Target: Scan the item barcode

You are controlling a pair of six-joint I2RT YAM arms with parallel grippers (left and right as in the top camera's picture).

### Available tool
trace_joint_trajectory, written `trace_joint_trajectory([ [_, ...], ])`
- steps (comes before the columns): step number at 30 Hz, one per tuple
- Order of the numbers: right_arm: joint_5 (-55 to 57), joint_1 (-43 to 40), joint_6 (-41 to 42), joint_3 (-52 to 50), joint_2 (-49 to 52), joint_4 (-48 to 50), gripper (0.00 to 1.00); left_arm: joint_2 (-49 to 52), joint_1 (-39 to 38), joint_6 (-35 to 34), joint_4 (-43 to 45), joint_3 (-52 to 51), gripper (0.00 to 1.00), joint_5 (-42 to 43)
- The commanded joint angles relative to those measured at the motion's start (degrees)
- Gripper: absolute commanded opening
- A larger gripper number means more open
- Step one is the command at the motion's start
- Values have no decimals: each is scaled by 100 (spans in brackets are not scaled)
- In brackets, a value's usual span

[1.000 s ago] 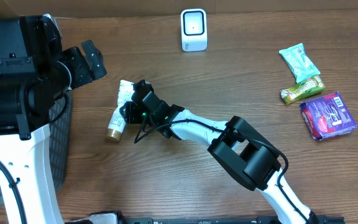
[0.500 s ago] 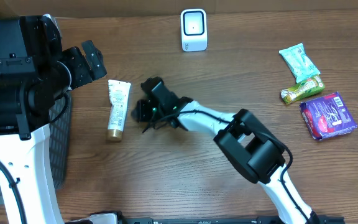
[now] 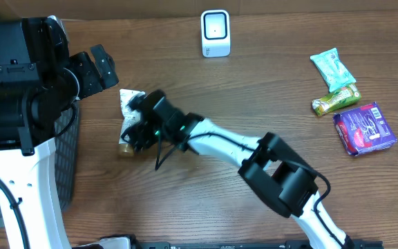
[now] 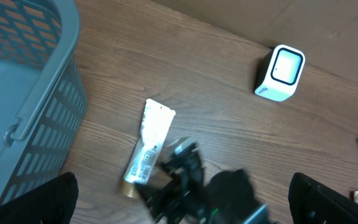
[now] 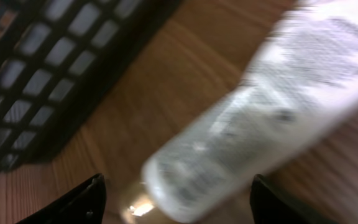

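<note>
A white tube with a gold cap (image 3: pixel 128 99) lies flat on the wooden table, just right of the basket. Its printed side with a barcode faces up in the left wrist view (image 4: pixel 149 142). My right gripper (image 3: pixel 138 131) hovers low over the cap end, open; the blurred tube (image 5: pixel 260 124) lies between its spread fingers (image 5: pixel 182 202), touching neither. The white scanner (image 3: pixel 215 32) stands at the table's far edge, also visible from the left wrist (image 4: pixel 280 73). My left gripper (image 3: pixel 102 68) hangs open and empty above the basket side, its fingertips wide apart (image 4: pixel 188 202).
A grey mesh basket (image 3: pixel 71 145) stands at the left edge, close to the tube (image 4: pixel 23 93). At the far right lie a green packet (image 3: pixel 332 69), a yellow-green bar (image 3: pixel 336 99) and a purple packet (image 3: pixel 365 128).
The right gripper, which had drawn off to the right of the tube half a second ago, has swung back left over its cap end with jaws wider. The left arm has not moved.
</note>
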Motion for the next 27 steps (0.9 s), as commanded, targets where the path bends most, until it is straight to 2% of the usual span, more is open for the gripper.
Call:
trace_joint_trajectory([
  [1,411,275,-719,247,-229,83,77,20,22,44,15,74,100,-48],
  [8,960,651,-2098,317,-229,136,79,20,22,44,15,74,100,-48],
  [11,1631,791,-2809,317,-229,227,86,20,22,44,15,74,99,-48],
  [14,1853,798,-3368,317,-229,446,86,20,22,44,17,74,100,-48],
  [22,1847,789,-3473,317,-227,905,88,20,22,44,17,74,100,-48],
  [27,1939,752,-3012,369,-122,855,87,20,22,46,15,74,100,-48],
])
